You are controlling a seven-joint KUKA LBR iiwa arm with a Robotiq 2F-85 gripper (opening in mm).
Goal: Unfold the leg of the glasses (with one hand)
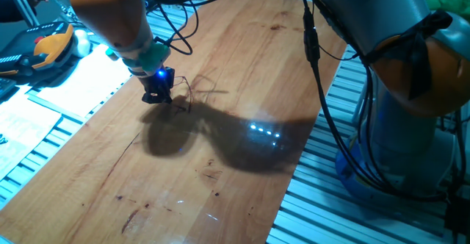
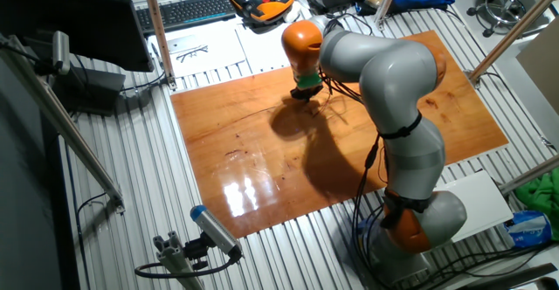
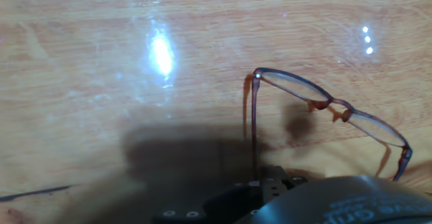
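Item: glasses [image 3: 324,106], one pair, thin reddish-brown wire frame with two small oval lenses. Location: at my fingers, just above the wooden table [image 1: 242,67], toward its far edge in one fixed view. In the hand view the front is up just above the wood with the lenses facing away, and one leg runs from the left hinge straight down toward my fingers.

Handling, as I judge it: very light, so it will slide or tip at the slightest push; the wire is springy but easy to bend, and the lenses and nose pads are fragile. The varnished wood looks slick, giving little to brace against.

Where to hold: the leg itself, partway along its length and away from the hinge, never the lenses or bridge. A light pinch should do.

Hand: black, two fingers, blue light lit, low over the table. The leg disappears behind the finger housing at the bottom of the hand view, so I cannot tell whether my fingers are closed on it or parted.

Writing: pale lettering on the dark housing at the lower right of the hand view, cut off and unreadable. No brand seen on the frame.
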